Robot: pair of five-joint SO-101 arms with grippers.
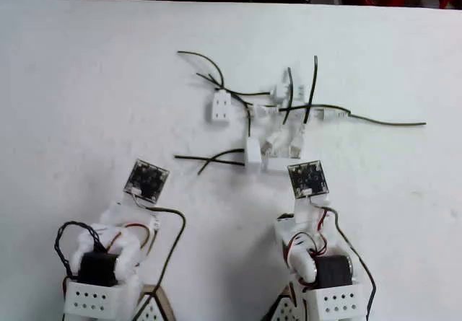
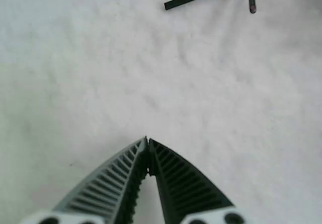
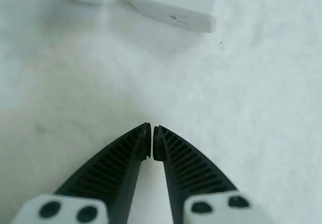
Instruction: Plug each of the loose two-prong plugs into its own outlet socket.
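Left pincer (image 2: 148, 143) and right pincer (image 3: 151, 132) pressed together, empty.
Plugs (image 1: 274, 142) and socket (image 1: 221, 107) tangled on the counter (image 1: 86, 83), ahead of both arms; likely light, rigid, slick bodies on floppy cords; grip body sides.

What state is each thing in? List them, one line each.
left gripper: shut, empty.
right gripper: shut, empty.
outlet socket: face up, nothing plugged in.
white block: lying flat, not gripped.
black cords: loose, crossing one another.
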